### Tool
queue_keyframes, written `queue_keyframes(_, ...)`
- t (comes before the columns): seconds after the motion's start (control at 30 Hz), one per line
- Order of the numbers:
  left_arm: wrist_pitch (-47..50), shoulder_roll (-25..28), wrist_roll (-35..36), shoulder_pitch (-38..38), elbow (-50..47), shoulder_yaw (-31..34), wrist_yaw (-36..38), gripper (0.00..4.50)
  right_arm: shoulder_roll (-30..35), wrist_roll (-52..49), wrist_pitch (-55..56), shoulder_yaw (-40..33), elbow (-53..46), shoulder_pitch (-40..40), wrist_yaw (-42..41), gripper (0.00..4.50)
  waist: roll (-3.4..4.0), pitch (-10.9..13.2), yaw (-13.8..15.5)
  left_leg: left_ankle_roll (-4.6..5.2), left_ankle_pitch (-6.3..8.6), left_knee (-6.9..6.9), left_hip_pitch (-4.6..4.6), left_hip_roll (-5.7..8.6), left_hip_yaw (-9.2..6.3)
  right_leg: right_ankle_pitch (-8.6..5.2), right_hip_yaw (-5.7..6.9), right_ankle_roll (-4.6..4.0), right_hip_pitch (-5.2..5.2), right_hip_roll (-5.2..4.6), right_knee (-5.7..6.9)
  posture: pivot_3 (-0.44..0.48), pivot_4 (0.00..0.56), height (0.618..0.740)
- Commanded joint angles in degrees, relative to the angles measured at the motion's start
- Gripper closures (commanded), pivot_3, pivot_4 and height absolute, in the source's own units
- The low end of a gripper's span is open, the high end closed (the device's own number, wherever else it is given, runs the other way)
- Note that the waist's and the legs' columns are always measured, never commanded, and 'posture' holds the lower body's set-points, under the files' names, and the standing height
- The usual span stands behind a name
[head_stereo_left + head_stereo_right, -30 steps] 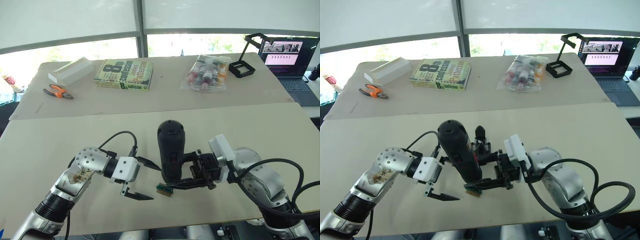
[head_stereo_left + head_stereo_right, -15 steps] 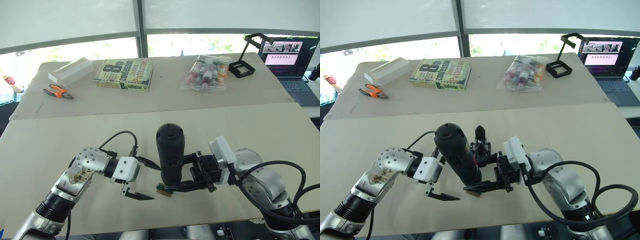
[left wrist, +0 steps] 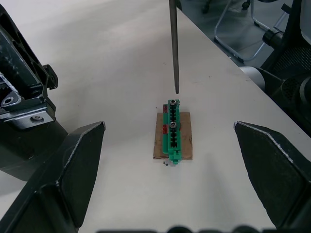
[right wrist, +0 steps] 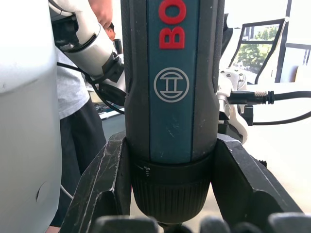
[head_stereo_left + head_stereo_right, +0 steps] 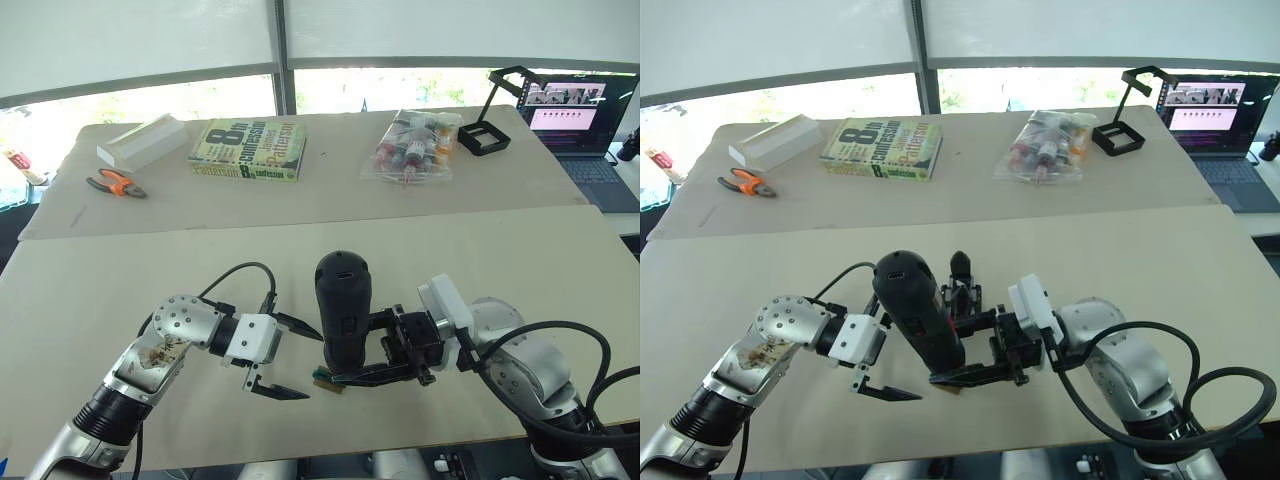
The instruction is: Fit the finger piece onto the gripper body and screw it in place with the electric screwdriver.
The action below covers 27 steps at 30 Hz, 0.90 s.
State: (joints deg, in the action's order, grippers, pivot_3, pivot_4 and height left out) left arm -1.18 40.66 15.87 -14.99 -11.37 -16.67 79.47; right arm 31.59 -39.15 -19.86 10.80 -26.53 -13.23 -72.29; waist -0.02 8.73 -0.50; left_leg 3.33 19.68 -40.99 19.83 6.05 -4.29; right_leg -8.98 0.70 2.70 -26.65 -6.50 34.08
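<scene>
Far left of counter: we saw orange-handled pliers (image 5: 116, 183) and a white box (image 5: 141, 141) lying on the beige counter (image 5: 120, 270), with a book (image 5: 249, 150) just beside them.
Left hand: the left hand (image 5: 285, 358) hovered low over the front of the counter with its two black fingers spread wide and nothing between them. In the left wrist view the fingers (image 3: 63, 170) stood far apart on both sides of the block.
Green-and-brown block: a small green-and-brown block (image 3: 173, 129) lay flat on the counter between the left hand's fingers, touching neither of them.
Electric screwdriver: the electric screwdriver (image 5: 342, 308) stood nearly upright at the middle front of the counter. Its thin metal bit (image 3: 174, 43) pointed down, and the tip was just above the far end of the block; we could not tell if it touched.
Gripper body: the right hand's gripper body (image 5: 962, 285) was above the counter just behind the screwdriver, with one pointed finger up.
Right hand: the right hand (image 5: 375, 345) was clenched around the screwdriver's black barrel, as the right wrist view showed, with one finger (image 4: 104, 182) on each side.
Far right of counter: a clear bag of small bottles (image 5: 411, 145), a black wire stand (image 5: 495, 110) and an open laptop (image 5: 580, 125) were well apart from the hands.
</scene>
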Motion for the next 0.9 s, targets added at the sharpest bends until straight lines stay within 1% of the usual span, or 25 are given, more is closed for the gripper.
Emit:
queue_keyframes(0.03, -1.19, 0.37, 0.25, -0.04, -1.15, 0.46, 0.17, 0.0, -0.57, -0.92, 1.57, -0.95, -1.79, -0.55, 0.05, 2.61, 0.0, 0.0, -0.01, 0.0, 0.0, 0.0, 0.0, 0.0, 0.0, 0.0, 0.0, 0.0, 0.0, 0.01, 0.0, 0.0, 0.15, 0.74)
queue_keyframes(0.43, -1.37, 0.47, 0.21, 0.33, -1.34, 0.42, 0.22, 0.0, -0.57, -0.91, 1.48, -1.07, -2.19, -0.75, 0.18, 2.61, 0.0, 0.0, 0.01, 0.0, 0.0, 0.0, 0.0, 0.0, 0.0, 0.0, 0.0, 0.0, 0.0, 0.0, 0.0, 0.0, 0.15, 0.74)
queue_keyframes(0.9, -1.42, 0.95, 0.29, 1.06, -1.77, 0.54, 0.21, 0.0, -0.68, -0.75, 0.57, 0.01, -3.87, -0.79, 2.16, 2.61, 0.0, 0.0, 0.02, 0.0, 0.0, 0.0, 0.0, 0.0, 0.0, 0.0, 0.0, 0.0, 0.0, 0.0, 0.0, 0.0, 0.15, 0.74)
